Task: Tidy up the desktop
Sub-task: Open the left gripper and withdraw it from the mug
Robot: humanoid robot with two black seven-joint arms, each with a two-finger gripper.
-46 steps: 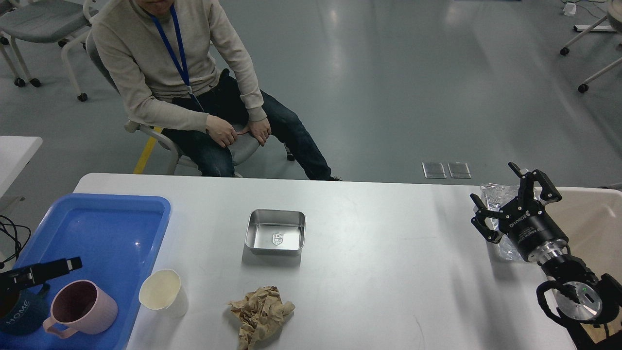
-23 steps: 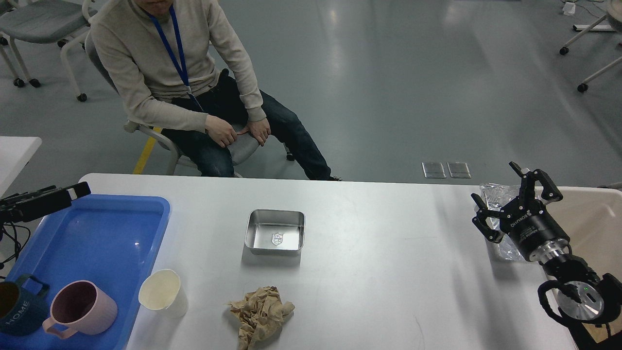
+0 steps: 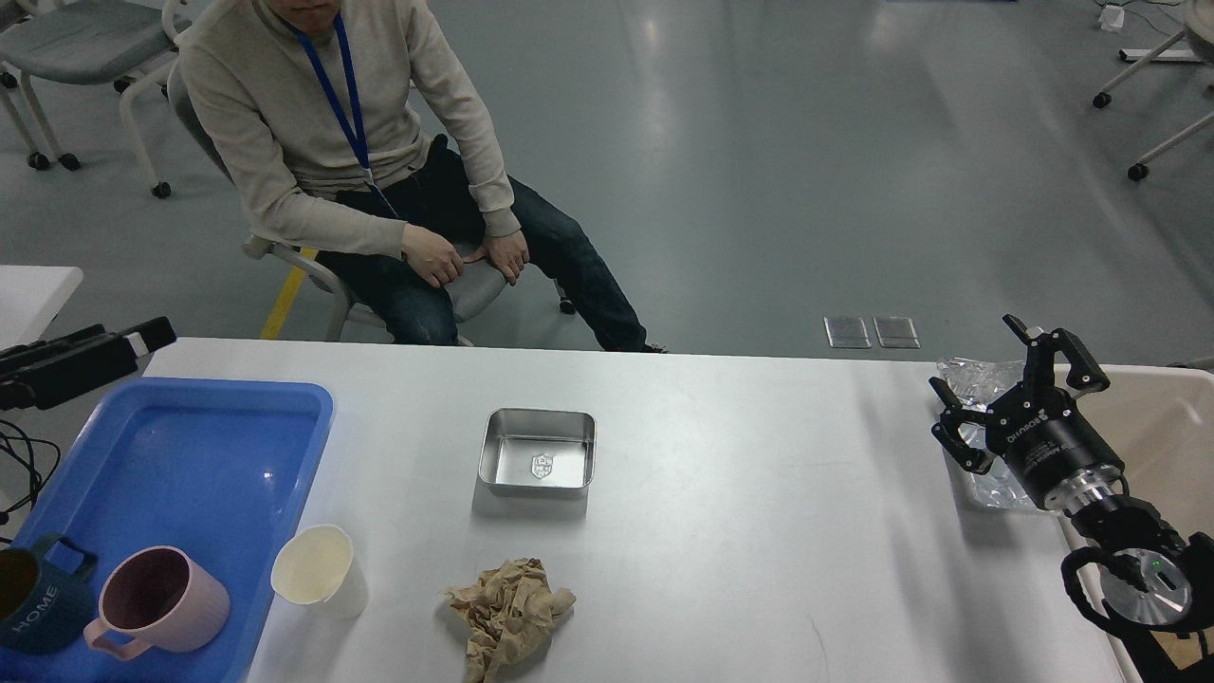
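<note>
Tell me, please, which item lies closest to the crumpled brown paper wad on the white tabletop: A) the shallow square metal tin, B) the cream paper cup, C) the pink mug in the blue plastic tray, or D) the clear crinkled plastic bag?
A: the shallow square metal tin sits just behind the crumpled brown paper wad; the cream paper cup stands farther off to its left.

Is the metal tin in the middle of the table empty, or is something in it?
Empty: the metal tin sits upright and open-topped, its bare floor showing only a small embossed emblem.
</note>
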